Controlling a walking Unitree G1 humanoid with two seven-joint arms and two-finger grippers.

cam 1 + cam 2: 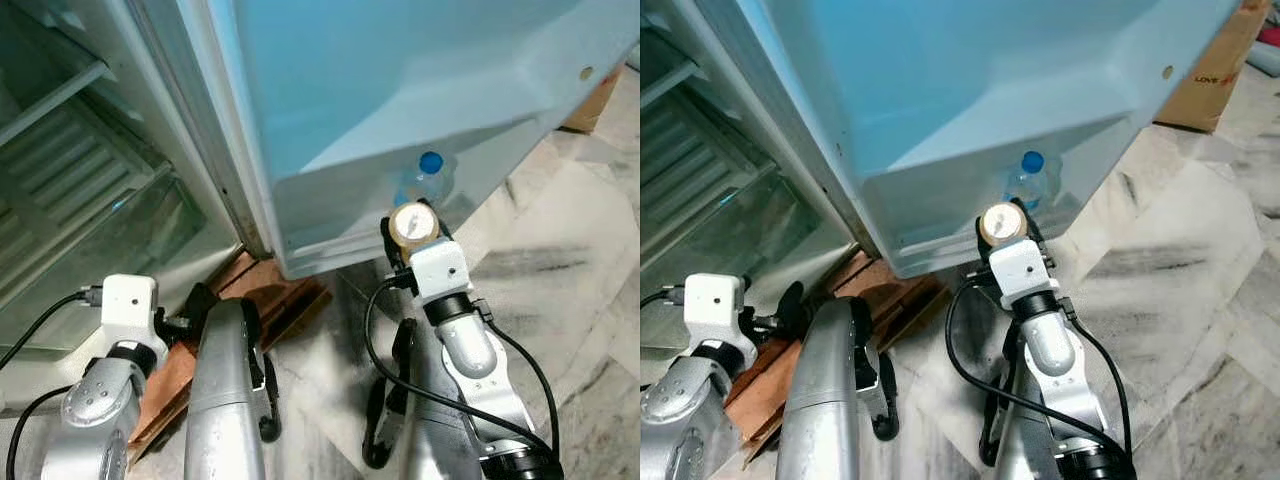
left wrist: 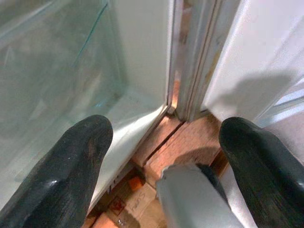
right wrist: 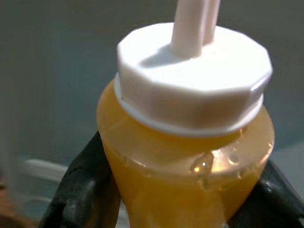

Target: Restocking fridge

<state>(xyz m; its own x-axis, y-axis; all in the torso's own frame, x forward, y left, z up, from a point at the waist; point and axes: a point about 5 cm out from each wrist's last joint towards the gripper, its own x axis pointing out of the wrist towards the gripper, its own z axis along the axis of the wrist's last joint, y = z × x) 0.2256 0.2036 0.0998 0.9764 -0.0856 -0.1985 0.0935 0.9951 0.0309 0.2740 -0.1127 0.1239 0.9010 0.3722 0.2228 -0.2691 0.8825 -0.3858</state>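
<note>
Gripping a yellow squeeze bottle, the right gripper sat against the fridge door shelf; left gripper hung spread open.

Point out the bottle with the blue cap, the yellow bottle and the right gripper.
Blue-capped bottle (image 1: 430, 163), left eye view: its cap.
Yellow bottle (image 3: 190, 180), right wrist view: its body.
Right gripper (image 3: 185, 204), right wrist view: between fingertips.
</note>
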